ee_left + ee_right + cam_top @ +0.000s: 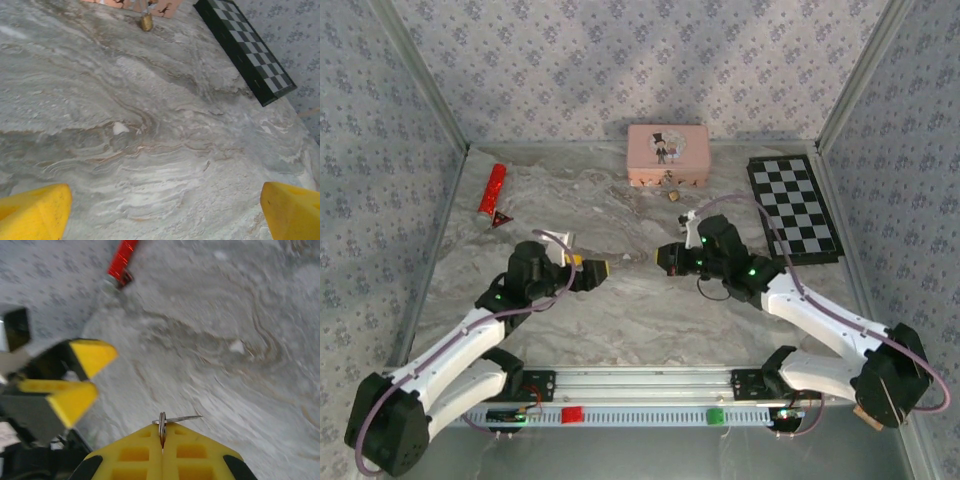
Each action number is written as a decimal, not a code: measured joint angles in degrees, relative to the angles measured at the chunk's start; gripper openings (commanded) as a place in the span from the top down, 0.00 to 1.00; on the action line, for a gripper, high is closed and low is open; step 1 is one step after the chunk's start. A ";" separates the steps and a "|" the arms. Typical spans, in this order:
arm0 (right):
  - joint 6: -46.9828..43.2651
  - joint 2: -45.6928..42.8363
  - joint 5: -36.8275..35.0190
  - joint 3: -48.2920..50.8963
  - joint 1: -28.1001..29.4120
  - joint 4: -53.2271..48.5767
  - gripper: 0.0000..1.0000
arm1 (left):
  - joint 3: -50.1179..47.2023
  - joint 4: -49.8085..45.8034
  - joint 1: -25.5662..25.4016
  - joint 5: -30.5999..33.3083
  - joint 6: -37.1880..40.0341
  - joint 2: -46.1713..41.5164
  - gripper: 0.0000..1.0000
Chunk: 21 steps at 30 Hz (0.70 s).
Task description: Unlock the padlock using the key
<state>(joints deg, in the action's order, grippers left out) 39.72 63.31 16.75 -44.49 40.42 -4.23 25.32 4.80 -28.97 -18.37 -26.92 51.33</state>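
Spotted the padlock (673, 195) lying on the counter (620, 320) just on the near side of the pink box (667, 152), far end, about the middle. Got the right pincer (162, 432) clamped shut on the key (176, 418), thin metal bit poking out sideways past the tips. Found the left pincer (165, 210) spread wide with nothing in it, tip to tip with the right one mid-counter, near but apart. Also clocked a chessboard (793, 208) far right, red stick (492, 190) far left.
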 measured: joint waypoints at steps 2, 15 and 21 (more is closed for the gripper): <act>0.52 -1.01 1.18 0.22 -0.87 1.70 1.00 | 0.79 1.60 -0.15 -0.96 0.55 1.44 0.05; 2.97 -1.84 8.55 1.38 -2.69 7.63 1.00 | 1.70 14.32 -4.11 -6.03 6.45 5.14 0.20; 2.86 -2.19 10.47 1.31 -1.16 8.85 1.00 | 1.46 18.43 -9.97 -7.39 15.13 6.93 0.34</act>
<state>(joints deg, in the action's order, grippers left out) 42.59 61.12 27.22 -43.18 39.27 4.62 26.79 23.22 -38.94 -25.76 -11.79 58.26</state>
